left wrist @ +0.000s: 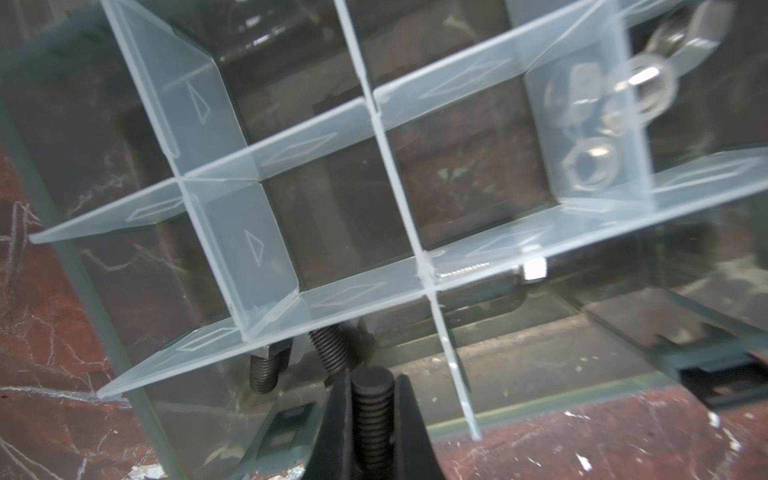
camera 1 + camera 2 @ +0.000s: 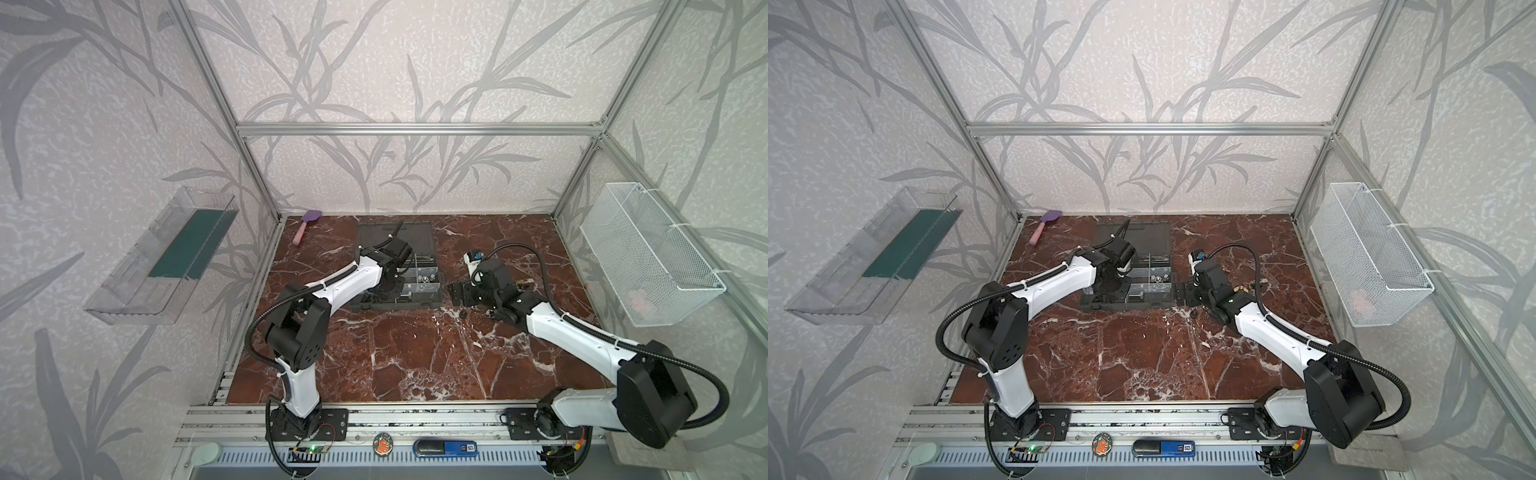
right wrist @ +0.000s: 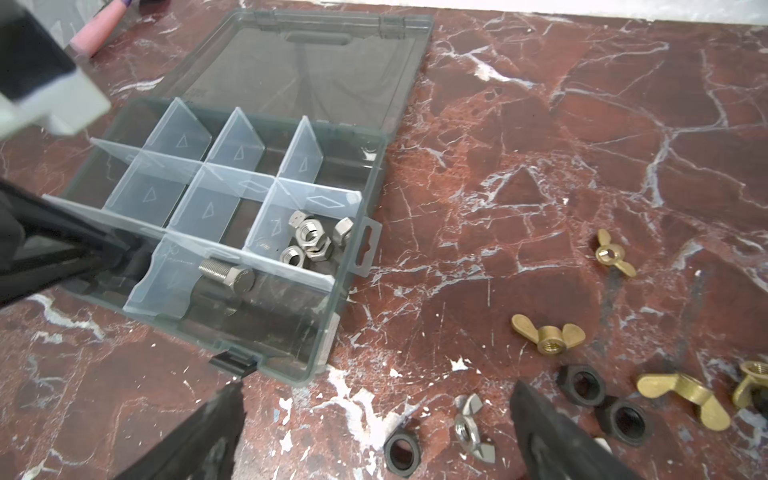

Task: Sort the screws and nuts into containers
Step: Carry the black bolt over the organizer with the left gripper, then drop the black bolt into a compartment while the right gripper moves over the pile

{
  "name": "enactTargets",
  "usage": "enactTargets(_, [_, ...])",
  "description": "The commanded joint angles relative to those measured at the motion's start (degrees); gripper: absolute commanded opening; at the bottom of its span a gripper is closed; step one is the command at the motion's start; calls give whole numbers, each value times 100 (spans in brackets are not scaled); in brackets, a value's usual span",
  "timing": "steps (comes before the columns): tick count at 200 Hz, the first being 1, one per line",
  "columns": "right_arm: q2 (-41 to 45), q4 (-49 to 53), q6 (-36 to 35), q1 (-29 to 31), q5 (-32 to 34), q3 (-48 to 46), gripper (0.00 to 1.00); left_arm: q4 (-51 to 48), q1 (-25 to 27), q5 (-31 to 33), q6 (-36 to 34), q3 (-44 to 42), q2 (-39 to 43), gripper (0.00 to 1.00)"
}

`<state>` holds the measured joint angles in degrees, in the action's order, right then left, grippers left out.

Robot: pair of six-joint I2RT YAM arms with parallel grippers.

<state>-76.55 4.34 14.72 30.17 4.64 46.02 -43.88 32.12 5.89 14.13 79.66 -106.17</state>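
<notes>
The dark grey organizer case (image 2: 399,306) lies open at the back middle, its containers (image 3: 195,208) split by clear dividers. My left gripper (image 1: 372,380) is shut on a black screw (image 1: 372,415), low over a front compartment that holds two more black screws (image 1: 264,370). Silver hex nuts (image 3: 309,241) fill one compartment and a silver bolt (image 3: 226,272) lies in another. My right gripper (image 3: 378,388) stands open just right of the case, above the table. Between its fingers lie a black nut (image 3: 400,453) and a silver wing nut (image 3: 471,428). Brass wing nuts (image 3: 547,332) and black nuts (image 3: 582,384) lie further right.
A purple spatula (image 2: 307,226) lies at the back left of the marble table. A white mesh basket (image 2: 648,253) hangs on the right wall and a clear tray with a green base (image 2: 174,253) on the left wall. The case's lid (image 2: 415,237) lies flat behind it.
</notes>
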Motion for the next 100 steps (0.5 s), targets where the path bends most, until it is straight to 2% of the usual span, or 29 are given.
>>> enactTargets(1, [143, -179, 57, -78, -44, -76, 99, -274, -38, 244, 80, 228, -73, 2])
enactTargets(32, [219, -179, 62, -99, 18, -114, 99, -373, -36, 233, 112, 301, -193, 6])
enactTargets(100, [230, -184, 119, -171, -9, -155, 99, -352, -28, -79, 125, 349, -241, 31])
